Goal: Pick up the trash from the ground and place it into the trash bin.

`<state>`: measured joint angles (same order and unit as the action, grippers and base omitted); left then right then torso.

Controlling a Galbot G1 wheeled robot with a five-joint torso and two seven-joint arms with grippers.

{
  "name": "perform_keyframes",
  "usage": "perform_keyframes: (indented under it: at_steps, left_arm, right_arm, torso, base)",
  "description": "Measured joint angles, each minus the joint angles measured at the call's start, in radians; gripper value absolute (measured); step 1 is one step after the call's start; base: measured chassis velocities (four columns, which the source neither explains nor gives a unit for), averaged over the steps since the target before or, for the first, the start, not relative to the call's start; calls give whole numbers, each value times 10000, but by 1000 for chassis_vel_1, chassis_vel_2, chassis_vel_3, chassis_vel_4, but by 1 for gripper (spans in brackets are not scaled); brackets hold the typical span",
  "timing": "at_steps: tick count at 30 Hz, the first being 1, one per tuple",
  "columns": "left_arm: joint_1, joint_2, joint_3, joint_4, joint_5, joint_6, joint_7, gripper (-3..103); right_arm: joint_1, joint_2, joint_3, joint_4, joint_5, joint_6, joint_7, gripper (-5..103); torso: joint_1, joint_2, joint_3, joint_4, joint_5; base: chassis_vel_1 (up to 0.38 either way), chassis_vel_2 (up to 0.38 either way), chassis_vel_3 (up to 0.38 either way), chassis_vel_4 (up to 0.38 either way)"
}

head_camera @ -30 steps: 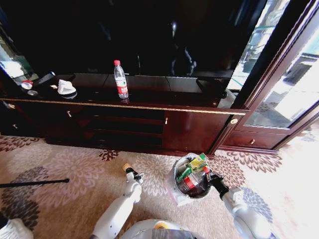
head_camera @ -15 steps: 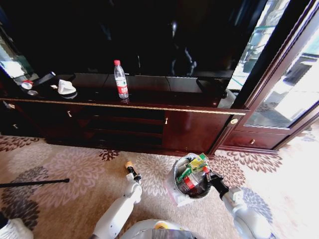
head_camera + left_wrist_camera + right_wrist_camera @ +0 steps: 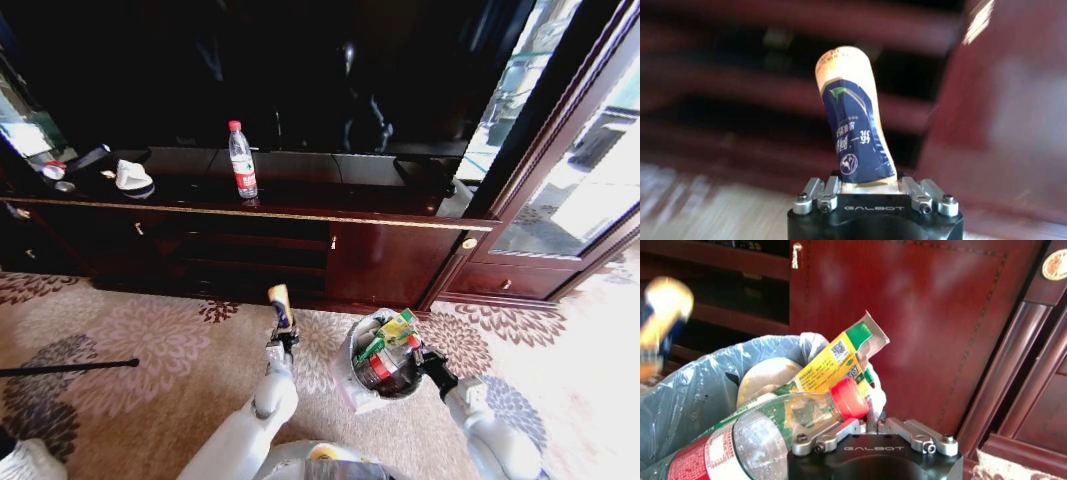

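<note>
Trash bin [image 3: 352, 372] sat full on carpet; right gripper [image 3: 418, 357] pinched its liner [image 3: 680, 395]. Left gripper [image 3: 281, 335] raised, fingers clamping one blue-labelled bottle [image 3: 852, 135] upright.

trash bin [image 3: 385, 362] crammed full, carpet [image 3: 150, 350] leftward open

Dark wood cabinet [image 3: 380, 262]; upright water bottle [image 3: 241, 160] and white cloth [image 3: 131, 175] on its top. Floral carpet [image 3: 140, 340] below.

Trash bin [image 3: 362, 385] on carpet [image 3: 150, 350], before cabinet [image 3: 380, 262]; bottle [image 3: 241, 160] on cabinet top.
</note>
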<state>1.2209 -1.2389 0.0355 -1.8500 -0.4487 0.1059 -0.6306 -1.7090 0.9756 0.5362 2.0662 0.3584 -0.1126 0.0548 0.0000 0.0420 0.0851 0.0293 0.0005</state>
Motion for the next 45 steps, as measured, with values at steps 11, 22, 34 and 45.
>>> perform_keyframes:
  at_steps: [11, 22, 34, 45]
  left_arm:
    - [-1130, 619, 1774, -2159, 244, 723, -201, 37]
    - [-1891, 422, 3938, -1762, 318, 162, 211, 37]
    - [-2400, 664, 4609, -1384, -883, -450, 1175, 37]
    - [-1984, 1685, 5154, -1783, -1269, -831, 2176, 37]
  right_arm:
    - [126, 63, -291, -239, -144, 100, -138, 2]
    - [180, 46, -405, -447, -207, 83, -169, 2]
    - [35, 337, -370, -145, -81, 158, -175, 2]
    - [123, 316, -303, -156, 43, 129, -143, 2]
  torso:
    - [0, 0, 0, 2, -4]
    - [0, 0, 1, -2, -5]
    - [0, 0, 1, 1, -6]
    - [0, 0, 0, -2, -5]
  base:
    - [0, 0, 0, 0]
    - [0, 0, 0, 0]
    - [0, 0, 0, 0]
    - [0, 0, 0, 0]
